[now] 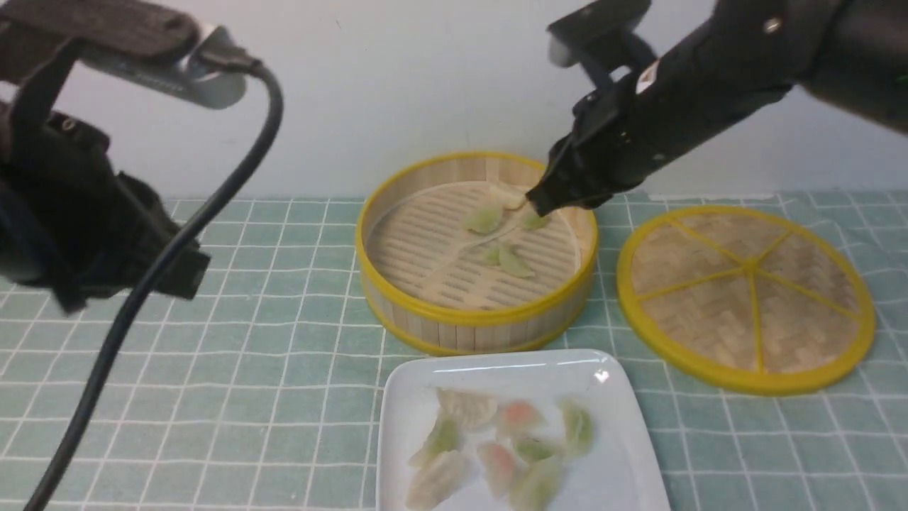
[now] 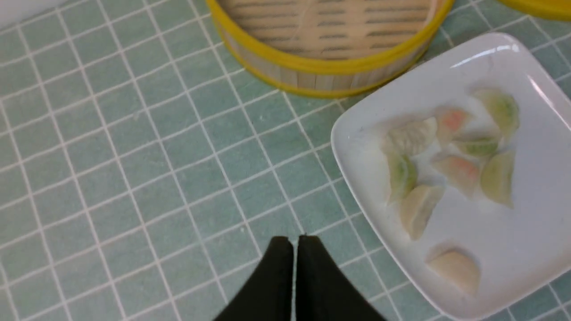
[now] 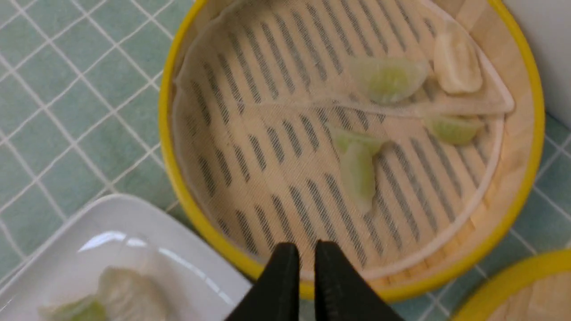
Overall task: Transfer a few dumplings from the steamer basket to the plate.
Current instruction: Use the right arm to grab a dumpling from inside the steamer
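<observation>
Already: several dumplings [image 1: 518,417] on plate [image 1: 617,461] | few left in steamer basket [image 1: 468,317] | left gripper [image 2: 294,240] closed, right gripper [image 3: 307,247] barely parted, both empty

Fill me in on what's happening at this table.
A two-armed robot is moving dumplings from a steamer basket to a white plate. Several dumplings already lie on the plate. A few more, mostly green, are in the basket. The right gripper reaches over the basket with its jaws slightly parted and nothing between them. The left gripper is shut and empty, above the tiled cloth beside the plate. The basket's lid lies flat to the right.
</observation>
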Tool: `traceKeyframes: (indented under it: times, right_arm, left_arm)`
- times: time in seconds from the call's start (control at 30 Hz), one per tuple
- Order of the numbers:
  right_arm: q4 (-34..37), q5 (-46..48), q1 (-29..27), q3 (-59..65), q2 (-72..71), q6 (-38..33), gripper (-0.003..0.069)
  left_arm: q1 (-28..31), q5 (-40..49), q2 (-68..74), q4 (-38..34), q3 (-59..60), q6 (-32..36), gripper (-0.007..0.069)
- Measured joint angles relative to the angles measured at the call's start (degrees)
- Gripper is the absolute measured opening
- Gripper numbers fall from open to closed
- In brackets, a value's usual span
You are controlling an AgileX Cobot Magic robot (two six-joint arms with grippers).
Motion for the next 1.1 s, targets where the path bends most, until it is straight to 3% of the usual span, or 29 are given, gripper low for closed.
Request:
traceKeyframes:
  times: [0.03, 0.23, 0.43, 0.6, 0.7, 0.73, 1.1]
  right_arm:
    - [0.0, -0.2, 0.07, -0.54, 0.54, -0.32, 0.0094]
    - [-0.88, -2.22, 0.08, -9.47, 15.56, -1.77, 0.0304]
    - [-2.95, -2.59, 0.08, -14.39, 22.5, -1.57, 0.0405]
    - [-4.45, -3.13, 0.08, -15.17, 25.21, -0.02, 0.0395]
    - [-5.16, -2.59, 0.08, -15.45, 25.55, 2.39, 0.0283]
    - [-5.69, -1.47, 0.08, -15.45, 25.28, 3.44, 0.0189]
    - [-6.74, 18.4, 0.08, -15.45, 8.07, 6.11, 0.0192]
  left_arm:
    - [0.11, 0.07, -0.29, 0.0, 0.24, 0.0, -0.0006]
    - [0.27, 4.09, -5.61, 0.81, 3.64, -0.23, -0.0006]
    - [0.28, 8.58, -5.87, 4.56, 3.63, -1.19, -0.0006]
    - [0.34, 9.38, -6.45, 6.1, 3.63, -1.7, -0.0006]
    - [0.34, 9.43, -6.51, 6.55, 3.63, -1.81, -0.0006]
    - [0.34, 9.43, -6.51, 6.62, 3.63, -1.97, -0.0006]
    - [0.34, 7.22, -6.51, 6.76, 3.63, -2.22, -0.0006]
